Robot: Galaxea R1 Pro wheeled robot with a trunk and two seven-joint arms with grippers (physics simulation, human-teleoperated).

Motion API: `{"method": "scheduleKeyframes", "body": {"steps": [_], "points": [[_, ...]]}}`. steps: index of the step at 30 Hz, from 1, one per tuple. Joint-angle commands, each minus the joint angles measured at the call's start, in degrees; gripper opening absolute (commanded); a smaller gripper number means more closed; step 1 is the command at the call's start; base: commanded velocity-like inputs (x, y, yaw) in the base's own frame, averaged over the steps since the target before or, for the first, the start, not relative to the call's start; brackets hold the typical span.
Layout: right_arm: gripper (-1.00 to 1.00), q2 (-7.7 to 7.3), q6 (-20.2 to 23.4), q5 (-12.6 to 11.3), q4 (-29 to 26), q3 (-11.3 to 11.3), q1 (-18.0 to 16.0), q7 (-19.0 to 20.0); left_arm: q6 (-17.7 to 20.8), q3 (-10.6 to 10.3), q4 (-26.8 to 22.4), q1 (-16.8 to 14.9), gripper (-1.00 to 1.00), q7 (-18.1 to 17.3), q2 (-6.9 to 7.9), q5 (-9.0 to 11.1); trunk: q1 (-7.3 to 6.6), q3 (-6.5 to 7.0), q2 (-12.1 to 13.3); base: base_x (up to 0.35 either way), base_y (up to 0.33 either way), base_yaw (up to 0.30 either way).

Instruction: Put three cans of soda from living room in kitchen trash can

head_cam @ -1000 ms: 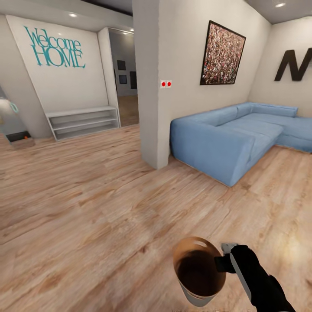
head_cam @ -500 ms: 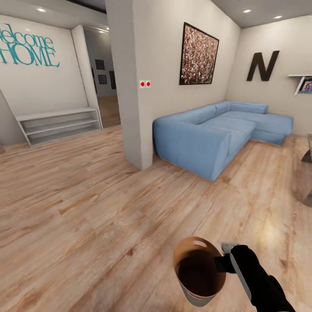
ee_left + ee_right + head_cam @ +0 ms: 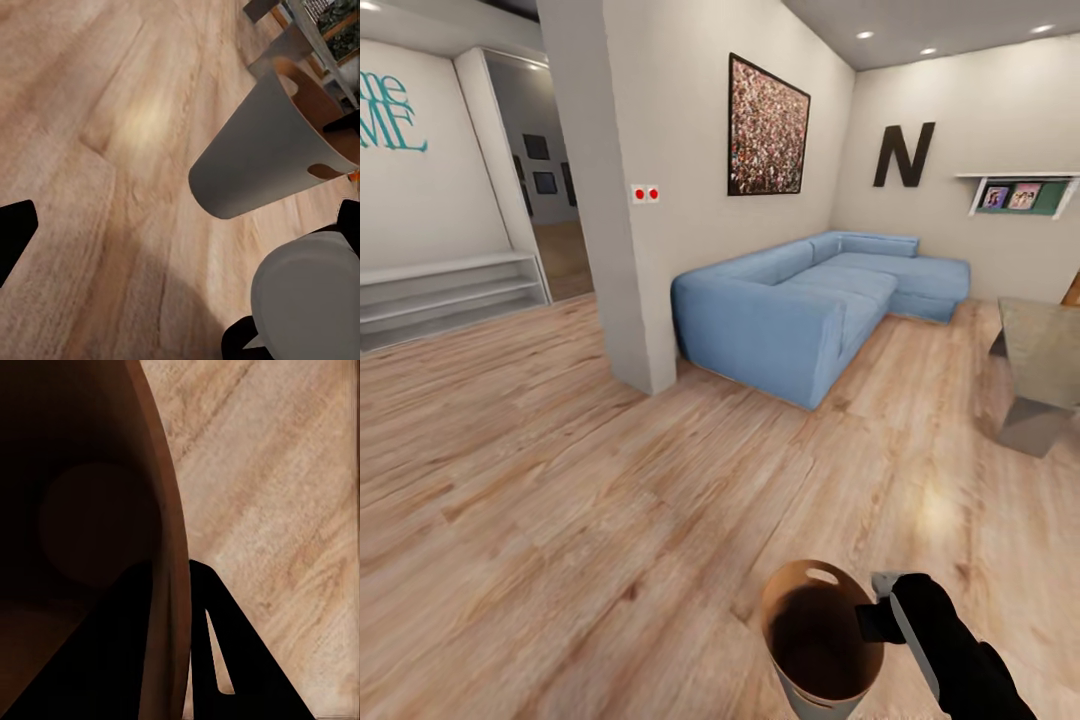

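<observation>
My right gripper (image 3: 880, 608) pinches the rim of the trash can (image 3: 822, 640), one finger inside its brown wall and one outside, carrying it just above the plank floor (image 3: 590, 480). I cannot tell how my left gripper stands. Ahead, a white pillar (image 3: 605, 200) and the blue sofa (image 3: 810, 295); a glass coffee table (image 3: 1040, 370) stands to the right.

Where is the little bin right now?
In the head view the bin is low and right of centre, off the wood floor, its rim pinched by the right gripper.
</observation>
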Motion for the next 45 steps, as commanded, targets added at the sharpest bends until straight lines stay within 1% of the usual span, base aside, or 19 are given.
{"method": "scheduleKeyframes", "body": {"steps": [1,29,45], "points": [[-1.0,0.01,0.0,-0.9,0.0,0.0,0.0,0.3,0.0,0.0,0.0,0.0,1.0,0.0,0.0,0.0,0.0,0.01,0.0,0.0,0.0,-0.264],[-1.0,0.01,0.0,-0.9,0.2,0.0,0.0,0.3,0.0,0.0,0.0,0.0,1.0,0.0,0.0,0.0,0.0,0.01,0.0,0.008,-0.008,-0.264],[-1.0,0.01,0.0,-1.0,0.2,0.0,0.0,0.3,0.0,0.0,0.0,0.0,1.0,0.0,0.0,0.0,0.0,0.01,0.0,0.196,-0.258,-0.264]]}}
